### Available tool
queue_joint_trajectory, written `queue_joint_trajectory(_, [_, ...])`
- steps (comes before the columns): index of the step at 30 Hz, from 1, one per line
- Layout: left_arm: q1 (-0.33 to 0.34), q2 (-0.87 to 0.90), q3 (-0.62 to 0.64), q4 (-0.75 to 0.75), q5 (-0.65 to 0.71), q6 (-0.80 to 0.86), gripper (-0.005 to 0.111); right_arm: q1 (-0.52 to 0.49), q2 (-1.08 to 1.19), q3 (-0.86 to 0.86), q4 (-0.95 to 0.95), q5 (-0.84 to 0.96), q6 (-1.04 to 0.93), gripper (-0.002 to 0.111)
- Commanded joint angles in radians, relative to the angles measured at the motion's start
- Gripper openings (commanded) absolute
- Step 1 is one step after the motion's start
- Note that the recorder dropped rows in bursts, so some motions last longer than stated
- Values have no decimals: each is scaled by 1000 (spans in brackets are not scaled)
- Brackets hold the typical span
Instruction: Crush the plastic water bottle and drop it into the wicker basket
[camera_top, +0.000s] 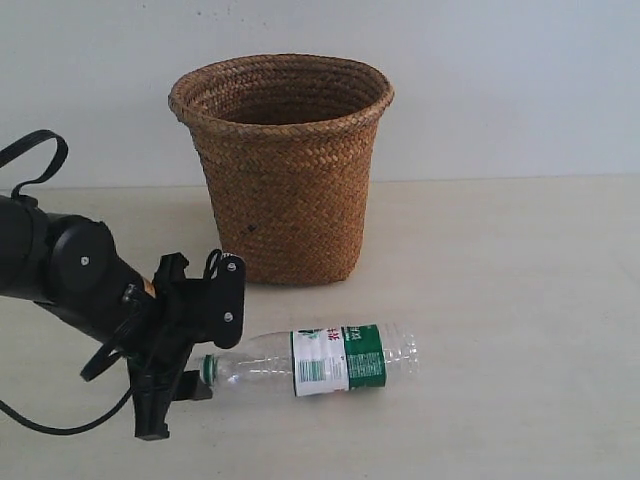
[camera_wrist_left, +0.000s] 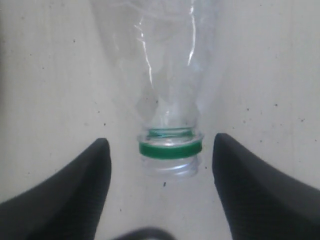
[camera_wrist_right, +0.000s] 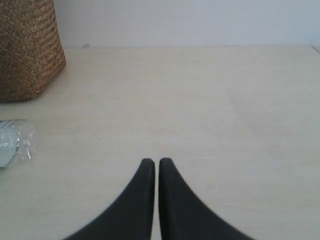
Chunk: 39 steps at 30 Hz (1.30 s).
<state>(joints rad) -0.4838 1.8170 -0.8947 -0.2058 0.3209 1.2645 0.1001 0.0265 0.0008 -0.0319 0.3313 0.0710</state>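
Lighting's soft and even all round, no hard shadows, just a faint dark smudge on the pale beige surface (camera_top: 520, 300) at the foot of the brown woven wicker basket (camera_top: 285, 170) and along the small clear ribbed plastic bottle (camera_top: 320, 365). The exterior shot has a slight greenish cast and looks a bit grainy. The left wrist close-up is mushy, with white glare streaks down the clear plastic. The left hand (camera_wrist_left: 161, 140) and right hand (camera_wrist_right: 157, 161) are near-featureless black shapes with soft, out-of-focus edges.
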Motion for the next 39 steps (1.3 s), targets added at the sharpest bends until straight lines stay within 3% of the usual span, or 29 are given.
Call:
queue_joint_trajectory(1, [-28, 6, -6, -16, -40, 1, 55, 0, -4, -1, -1, -8, -2, 1])
queue_joint_trajectory(15, [-53, 69, -6, -14, -72, 1, 53, 0, -4, -1, -1, -8, -2, 1])
queue_joint_trajectory(21, [-53, 69, -6, 45, -86, 1, 12, 0, -4, -1, -1, -8, -2, 1])
queue_joint_trajectory(23, [-53, 69, -6, 70, -86, 1, 4, 0, -4, -1, -1, -8, -2, 1])
queue_joint_trajectory(39, [-51, 69, -6, 71, -90, 1, 4, 0, -4, -1, -1, -8, -2, 1])
